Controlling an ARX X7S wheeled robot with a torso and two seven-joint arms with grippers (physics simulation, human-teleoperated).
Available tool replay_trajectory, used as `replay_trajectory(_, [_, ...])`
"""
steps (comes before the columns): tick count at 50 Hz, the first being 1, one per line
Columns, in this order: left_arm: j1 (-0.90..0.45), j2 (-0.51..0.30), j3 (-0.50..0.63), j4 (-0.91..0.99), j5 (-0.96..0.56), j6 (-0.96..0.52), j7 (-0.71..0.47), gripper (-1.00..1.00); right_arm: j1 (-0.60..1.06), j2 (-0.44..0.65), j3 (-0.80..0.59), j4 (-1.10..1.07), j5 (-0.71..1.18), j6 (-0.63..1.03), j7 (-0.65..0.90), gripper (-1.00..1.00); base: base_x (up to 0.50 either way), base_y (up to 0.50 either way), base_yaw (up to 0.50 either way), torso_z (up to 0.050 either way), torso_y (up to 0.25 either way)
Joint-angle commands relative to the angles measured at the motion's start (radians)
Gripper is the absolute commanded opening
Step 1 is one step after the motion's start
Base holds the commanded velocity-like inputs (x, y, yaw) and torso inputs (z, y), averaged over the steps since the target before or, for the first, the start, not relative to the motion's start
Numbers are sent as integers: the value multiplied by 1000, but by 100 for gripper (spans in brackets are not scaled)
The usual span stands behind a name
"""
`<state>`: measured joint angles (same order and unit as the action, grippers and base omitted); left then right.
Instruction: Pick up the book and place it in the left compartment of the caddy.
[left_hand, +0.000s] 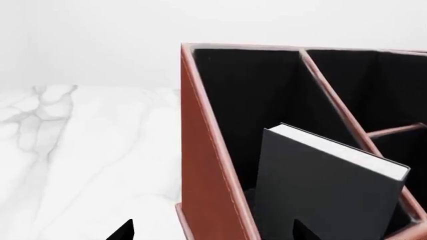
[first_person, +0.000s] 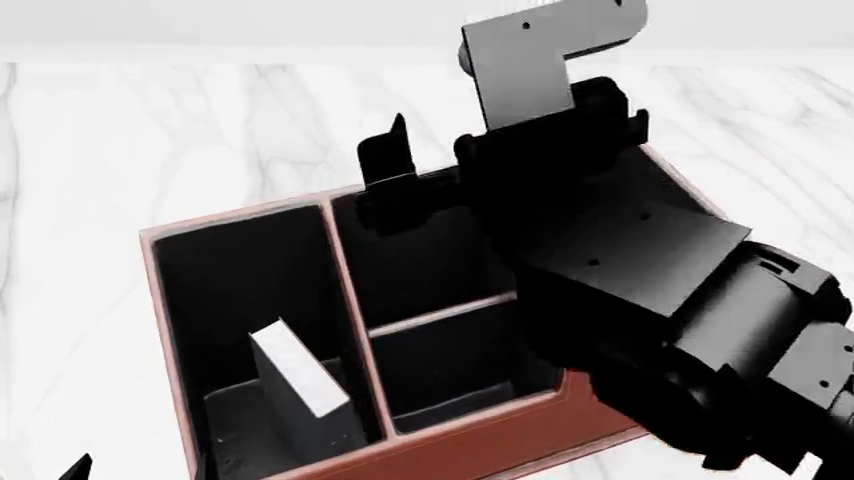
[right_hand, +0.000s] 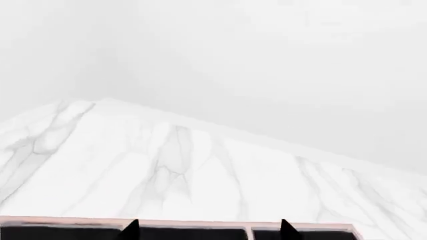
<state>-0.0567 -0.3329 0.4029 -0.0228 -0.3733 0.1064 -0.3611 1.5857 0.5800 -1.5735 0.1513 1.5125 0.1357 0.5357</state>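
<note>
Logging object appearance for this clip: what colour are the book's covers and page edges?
The book has black covers and white page edges, clearest in the left wrist view.

No text, label, brand, number or sign can be read anywhere; the book's (left_hand: 320, 185) black cover is plain; the caddy's (left_hand: 200, 150) walls are unmarked; the marble table (right_hand: 200, 170) carries only grey veins.

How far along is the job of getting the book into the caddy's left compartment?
Looks done: the book stands tilted inside the left compartment of the caddy. In hand: nothing; the right gripper is empty above the middle bay, and only the left gripper's fingertips show, apart, off the book. Left: probably only withdrawing the arms.
</note>
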Motion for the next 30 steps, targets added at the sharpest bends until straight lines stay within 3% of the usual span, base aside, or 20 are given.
replay_trajectory(1, [2,18,-17,0,31,1,15,100,-151,220,-5,-443,-307,-224,349,100,0,0,0,0,0])
replay_trajectory(6, [1,18,-14,0,34,0,12,100,-227,258,-33,-512,-413,-257,460,100,0,0,0,0,0])
replay_trajectory(13, [1,17,-12,0,38,0,8,100,-294,274,-35,-504,-449,-317,483,100,0,0,0,0,0])
replay_trajectory(21, [-3,18,-7,-7,46,1,4,100,-437,283,-74,-508,-666,-413,581,100,0,0,0,0,0])
replay_trajectory(30, [-4,16,-3,-8,53,1,-2,100,-547,259,-89,-432,-740,-500,600,100,0,0,0,0,0])
